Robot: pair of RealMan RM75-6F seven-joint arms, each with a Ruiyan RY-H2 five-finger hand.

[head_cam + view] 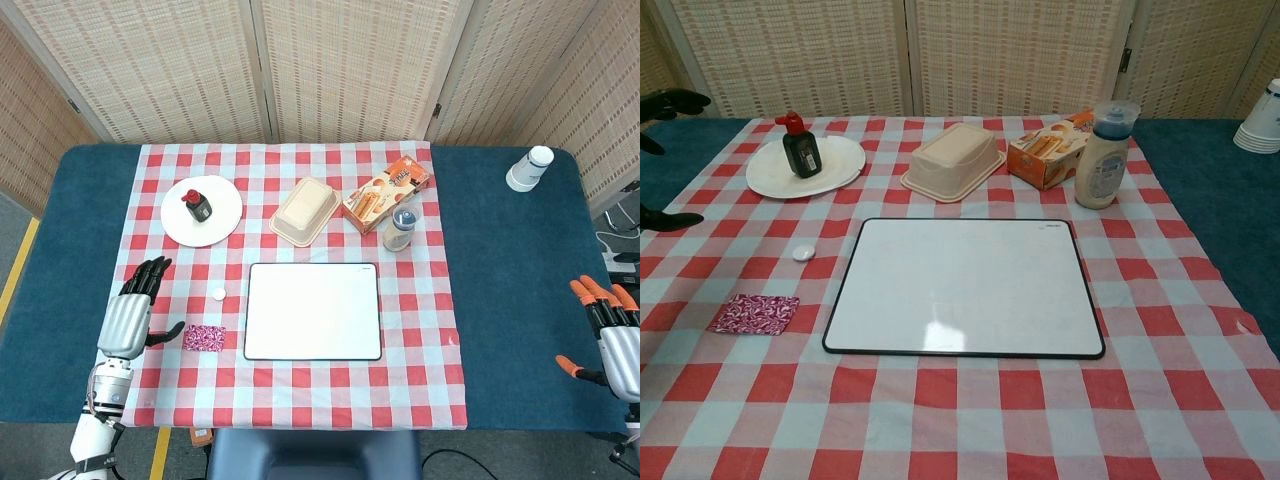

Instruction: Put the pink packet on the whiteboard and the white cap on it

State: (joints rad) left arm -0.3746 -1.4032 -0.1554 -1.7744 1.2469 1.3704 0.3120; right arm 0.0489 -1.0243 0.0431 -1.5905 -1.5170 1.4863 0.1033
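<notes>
The pink packet (204, 338) (754, 313) lies flat on the checked cloth, just left of the whiteboard (313, 311) (965, 286). A small white cap (218, 293) (803, 252) sits on the cloth above the packet, also left of the board. My left hand (136, 309) (665, 105) hovers open with black fingers spread, its thumb pointing toward the packet a short way to its right. At the table's right edge my right hand (610, 325), with orange fingertips, is open and holds nothing. The whiteboard is bare.
Behind the board stand a white plate (226, 222) with a small dark bottle (198, 206), a beige lidded box (304, 210), an orange carton (386, 188) and a lotion bottle (401, 230). White paper cups (529, 168) stand far right on the blue table.
</notes>
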